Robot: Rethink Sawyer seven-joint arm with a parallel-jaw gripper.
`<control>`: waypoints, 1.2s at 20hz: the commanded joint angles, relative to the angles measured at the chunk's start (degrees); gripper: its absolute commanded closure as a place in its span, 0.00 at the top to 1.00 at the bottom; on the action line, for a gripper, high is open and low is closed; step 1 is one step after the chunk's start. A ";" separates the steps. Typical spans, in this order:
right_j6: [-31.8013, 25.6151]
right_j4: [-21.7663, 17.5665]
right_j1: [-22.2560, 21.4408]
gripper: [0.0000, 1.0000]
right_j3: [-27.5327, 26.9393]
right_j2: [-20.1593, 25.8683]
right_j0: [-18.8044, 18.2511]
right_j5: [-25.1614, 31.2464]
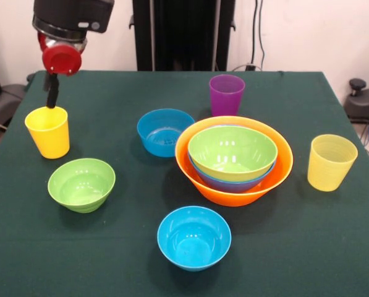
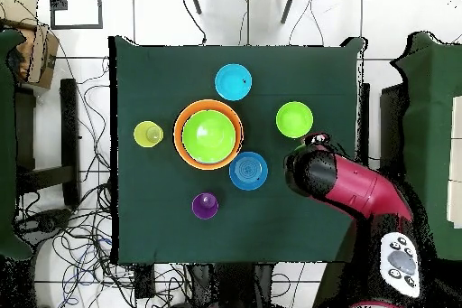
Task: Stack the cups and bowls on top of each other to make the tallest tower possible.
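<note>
The tower is a big orange bowl [image 1: 233, 197] with a large blue bowl [image 1: 230, 184] and a medium green bowl [image 1: 232, 151] nested in it; it shows at the centre of the overhead view [image 2: 181, 133]. The purple cup [image 1: 226, 94] stands behind it and the ribbed pale yellow cup [image 1: 330, 162] to its right. My gripper [image 1: 50, 99] hangs at the far left, reaching down to the rim of the opaque yellow cup [image 1: 47, 131]. A small green bowl [image 1: 81, 184] and two small blue bowls [image 1: 164, 131] [image 1: 194, 237] sit loose on the cloth.
The table carries a dark green cloth [image 1: 122, 247]. In the overhead view the red arm [image 2: 352, 187] covers the opaque yellow cup. The robot's black pedestal [image 1: 184, 34] stands at the far edge.
</note>
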 commanded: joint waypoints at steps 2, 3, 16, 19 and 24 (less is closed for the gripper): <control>3.18 -0.90 5.97 1.00 -3.69 3.21 0.37 -5.51; 3.15 -0.78 6.17 1.00 -3.76 3.17 0.38 -5.73; 2.04 -0.48 9.48 1.00 -5.31 4.05 -1.17 -9.16; 2.08 -0.45 10.13 1.00 -5.81 4.10 -1.31 -9.54; 2.09 -0.57 10.98 1.00 -6.42 4.56 -1.71 -10.40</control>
